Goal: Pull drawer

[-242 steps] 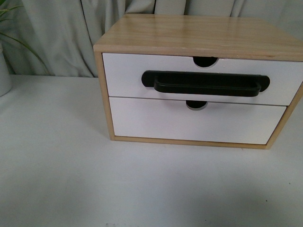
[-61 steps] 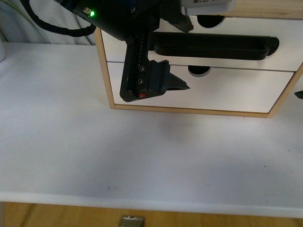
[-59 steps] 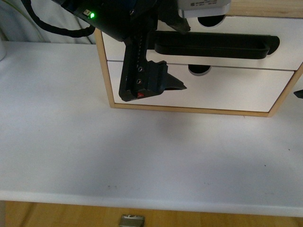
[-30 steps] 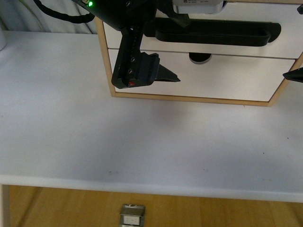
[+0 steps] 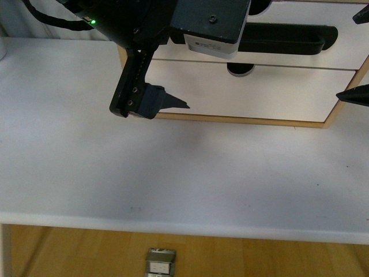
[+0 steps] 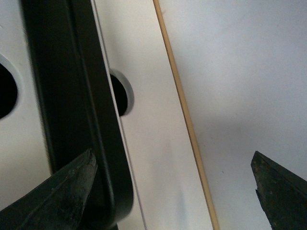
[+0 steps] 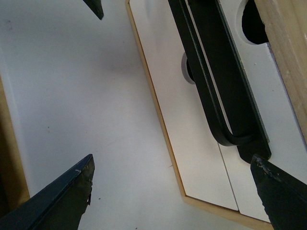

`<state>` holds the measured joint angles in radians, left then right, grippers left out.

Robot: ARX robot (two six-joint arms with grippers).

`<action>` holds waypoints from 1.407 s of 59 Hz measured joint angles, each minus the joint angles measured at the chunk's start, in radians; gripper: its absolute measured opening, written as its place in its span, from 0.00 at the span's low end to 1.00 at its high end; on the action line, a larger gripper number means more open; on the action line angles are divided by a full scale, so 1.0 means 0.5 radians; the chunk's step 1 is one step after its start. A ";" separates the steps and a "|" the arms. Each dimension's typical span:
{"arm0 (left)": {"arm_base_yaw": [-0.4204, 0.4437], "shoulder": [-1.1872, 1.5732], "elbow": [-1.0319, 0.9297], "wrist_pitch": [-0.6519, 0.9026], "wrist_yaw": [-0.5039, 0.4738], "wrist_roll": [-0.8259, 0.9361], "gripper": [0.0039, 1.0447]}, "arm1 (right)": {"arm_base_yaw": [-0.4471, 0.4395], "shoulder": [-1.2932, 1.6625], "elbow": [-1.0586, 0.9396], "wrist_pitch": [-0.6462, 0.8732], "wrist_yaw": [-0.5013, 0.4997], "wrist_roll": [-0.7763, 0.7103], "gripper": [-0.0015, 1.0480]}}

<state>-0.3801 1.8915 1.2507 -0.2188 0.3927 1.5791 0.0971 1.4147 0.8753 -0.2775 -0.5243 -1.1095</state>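
Note:
The drawer is the upper white front of a light wood cabinet, shut, with a long black bar handle. My left gripper is open at the handle's left end. One of its fingers lies beside the handle and the other hangs over the table. In the front view its lower finger covers the cabinet's bottom left corner, and its upper finger is hidden by the wrist housing. My right gripper is open at the right end of the handle, holding nothing.
A plain white drawer front with a half-round notch sits under the handled one. The white table runs toward me to its front edge, with wooden floor and a small metal object below.
The left gripper has drawn back from the cabinet toward me and to the left. Both of the right gripper's fingertips now show at the right edge. The drawer looks unmoved.

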 joint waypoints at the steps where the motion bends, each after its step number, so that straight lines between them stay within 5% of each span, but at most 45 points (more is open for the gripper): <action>1: 0.002 -0.002 0.000 -0.008 0.002 0.002 0.94 | 0.000 0.000 0.001 0.000 0.001 0.000 0.91; 83: 0.010 -0.040 0.000 -0.072 -0.002 -0.117 0.94 | 0.192 0.445 0.196 0.150 0.208 -0.063 0.91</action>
<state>-0.3752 1.8713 1.2507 -0.2546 0.3920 1.5208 0.1932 1.6371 0.9733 -0.2028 -0.4202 -1.1412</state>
